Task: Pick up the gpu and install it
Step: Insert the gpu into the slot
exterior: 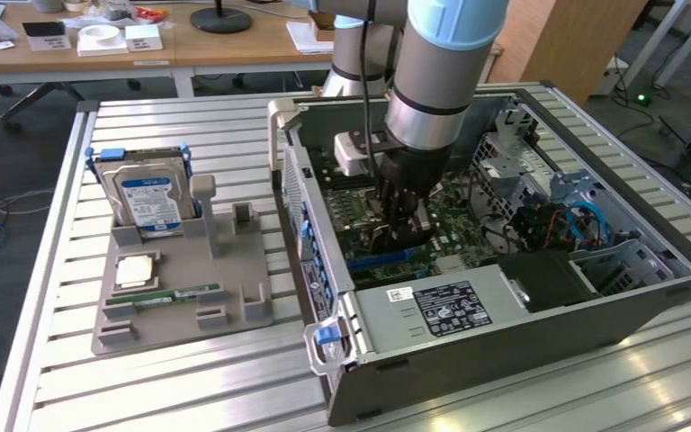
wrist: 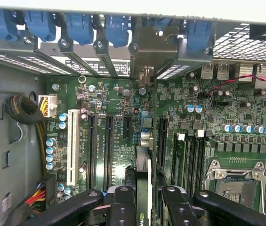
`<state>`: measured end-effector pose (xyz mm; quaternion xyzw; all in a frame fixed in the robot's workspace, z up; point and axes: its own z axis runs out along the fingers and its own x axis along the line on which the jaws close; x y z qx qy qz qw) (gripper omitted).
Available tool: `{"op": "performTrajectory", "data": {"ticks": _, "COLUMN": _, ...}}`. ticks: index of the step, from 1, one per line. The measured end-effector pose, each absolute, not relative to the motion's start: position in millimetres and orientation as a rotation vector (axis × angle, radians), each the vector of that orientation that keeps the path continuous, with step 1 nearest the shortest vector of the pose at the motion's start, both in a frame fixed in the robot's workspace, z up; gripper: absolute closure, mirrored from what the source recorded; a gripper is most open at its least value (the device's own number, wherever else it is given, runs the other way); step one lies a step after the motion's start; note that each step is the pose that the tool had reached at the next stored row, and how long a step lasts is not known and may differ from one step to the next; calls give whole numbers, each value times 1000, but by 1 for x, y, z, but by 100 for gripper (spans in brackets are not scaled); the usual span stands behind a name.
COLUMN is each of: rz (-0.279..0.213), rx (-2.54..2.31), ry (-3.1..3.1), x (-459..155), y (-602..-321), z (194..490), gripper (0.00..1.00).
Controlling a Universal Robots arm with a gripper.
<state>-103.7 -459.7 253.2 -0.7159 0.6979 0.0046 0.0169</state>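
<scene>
The gripper [wrist: 144, 200] reaches down into the open computer case [exterior: 502, 315]. Its black fingers [wrist: 123, 202] press against both faces of the gpu [wrist: 143, 172], pinching the thin card between them. The card stands on edge, its length running parallel to the long black expansion slots [wrist: 108, 146] directly beneath the tool, apparently so that its lower edge can meet a slot squarely. Whether it is seated cannot be told. Beyond the fingertips, a dull grey metal bracket [wrist: 149, 47] sits against the case's perforated rear wall, just under a row of blue plastic clips [wrist: 81, 26]. The motherboard [wrist: 118, 101] below the gripper is green and densely studded with small silver-topped capacitors, and a square CPU socket [wrist: 234, 181] lies bare just beside the fingers. Well apart from the gripper, outside the case, a grey moulded holder [exterior: 237, 270] props a silver, blue-labelled hard drive [exterior: 148, 202] upright and keeps a narrow green RAM stick [exterior: 183, 294] standing on its long edge.
</scene>
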Motion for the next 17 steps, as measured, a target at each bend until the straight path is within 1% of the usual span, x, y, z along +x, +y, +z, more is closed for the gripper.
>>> {"op": "performTrajectory", "data": {"ticks": 17, "rz": 8, "rx": -2223, "ry": 2167, "x": -105, "y": -460, "z": 251, "gripper": 74}}
